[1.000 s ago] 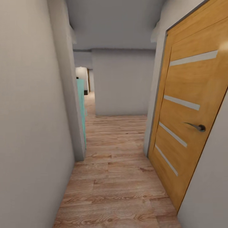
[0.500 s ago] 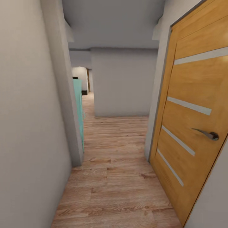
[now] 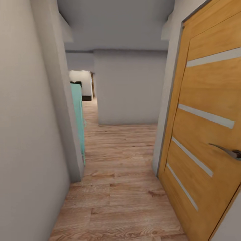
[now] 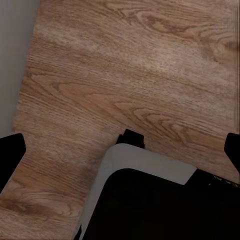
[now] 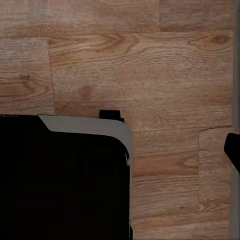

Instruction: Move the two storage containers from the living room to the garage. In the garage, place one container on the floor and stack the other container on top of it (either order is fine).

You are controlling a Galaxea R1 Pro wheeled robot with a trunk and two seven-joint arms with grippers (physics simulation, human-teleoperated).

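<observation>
So the robot's in a narrow hallway right now, light wood plank floor (image 3: 124,187) running ahead between plain grey walls. On the right side of the head view there's a big honey-coloured wooden door (image 3: 207,134) with four pale horizontal strips set into it and a curved metal handle (image 3: 229,152) near the frame's right edge. On the left a grey wall (image 3: 26,134) comes forward and ends in a corner, and just past that corner there's a slim teal panel (image 3: 78,117), can't really tell if it's a door or furniture. Straight ahead the corridor runs into a grey wall block (image 3: 129,87), and the floor carries on past its left side toward a brighter room with a cream wall (image 3: 82,80) and something dark low down, too small to make out. Neither orange-red container is anywhere in these views, so I can't say where they are. In the left wrist view the left hand (image 4: 120,150) hangs over the wood planks with its dark fingertips (image 4: 10,150) poking in at opposite edges, so it's spread wide with nothing between them; part of the robot's black-and-grey base (image 4: 150,200) sits below it. In the right wrist view the right hand (image 5: 120,150) shows one dark fingertip (image 5: 234,150) at the edge, floor and base (image 5: 65,180) underneath, nothing held, but I can't tell how far it's spread.
</observation>
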